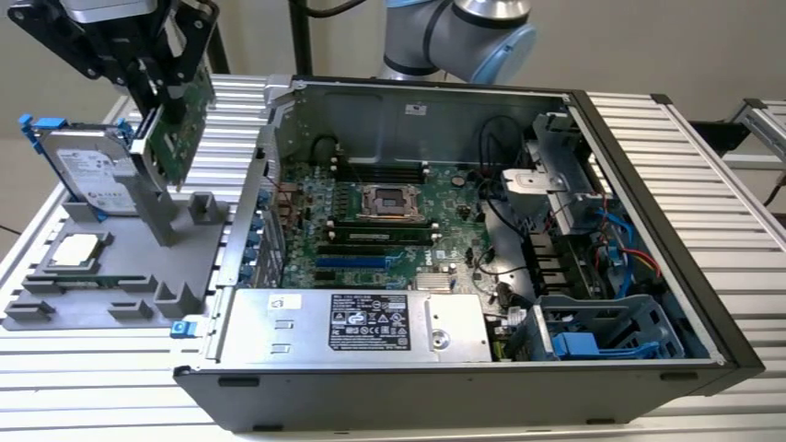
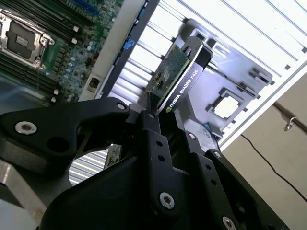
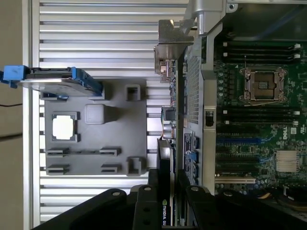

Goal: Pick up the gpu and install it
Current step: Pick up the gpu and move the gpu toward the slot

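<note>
Currently held: the gpu [image 1: 179,129], a thin rectangular card with a green circuit board on one face and a black shroud on the other, is sitting on edge between the fingers.
Gripper: the black two-finger gripper [image 1: 153,77] is closing its jaws narrowly onto the card, one finger pressing on each face; in both wrist views the gripper [image 2: 153,109] [image 3: 168,196] is clamping the gpu near the middle of its length [image 2: 180,72] [image 3: 164,160] while the rest is sticking out on both sides of the fingers.
Card position: it is hanging tilted over the grey plastic holder tray [image 1: 74,308], outside the computer case; whether its lower edge is clearing the tray's upright post cannot be told.
Tray: it is lying on the slatted aluminium bench [image 1: 74,391], by the bench edge at the exterior view's left.
Hard drive: the silver hard drive with a blue frame [image 1: 92,175] is standing upright at the tray's far end, just beside the hanging card.
CPU chip: the small square silver chip [image 1: 76,247] is lying flat in a tray pocket.
Case: the open dark-grey computer case [image 1: 687,239] is lying on its side next to the tray, taking up the middle of the bench.
Motherboard: the green board [image 1: 368,235] is facing up inside the case, with the grey metal power supply box [image 1: 356,322] sitting along the case's near wall.
</note>
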`<action>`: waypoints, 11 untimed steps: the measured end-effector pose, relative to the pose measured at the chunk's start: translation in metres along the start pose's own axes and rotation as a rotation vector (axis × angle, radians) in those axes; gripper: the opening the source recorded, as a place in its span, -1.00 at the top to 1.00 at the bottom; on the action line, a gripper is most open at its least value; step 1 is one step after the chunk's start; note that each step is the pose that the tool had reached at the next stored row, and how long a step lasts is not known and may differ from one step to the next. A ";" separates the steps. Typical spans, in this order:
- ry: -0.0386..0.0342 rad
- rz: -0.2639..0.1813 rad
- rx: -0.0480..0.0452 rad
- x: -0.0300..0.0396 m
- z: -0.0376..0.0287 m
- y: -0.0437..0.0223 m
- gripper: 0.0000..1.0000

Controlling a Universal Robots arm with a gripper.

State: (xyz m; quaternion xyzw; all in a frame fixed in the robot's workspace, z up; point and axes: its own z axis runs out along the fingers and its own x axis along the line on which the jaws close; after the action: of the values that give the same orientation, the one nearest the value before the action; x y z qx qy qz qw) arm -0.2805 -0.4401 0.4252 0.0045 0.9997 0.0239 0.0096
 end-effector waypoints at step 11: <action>0.0001 0.000 0.0001 -0.0141 0.0002 0.0001 1.00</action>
State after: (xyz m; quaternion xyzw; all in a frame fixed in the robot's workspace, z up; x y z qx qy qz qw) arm -0.2665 -0.4401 0.4252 0.0045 0.9997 0.0239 0.0096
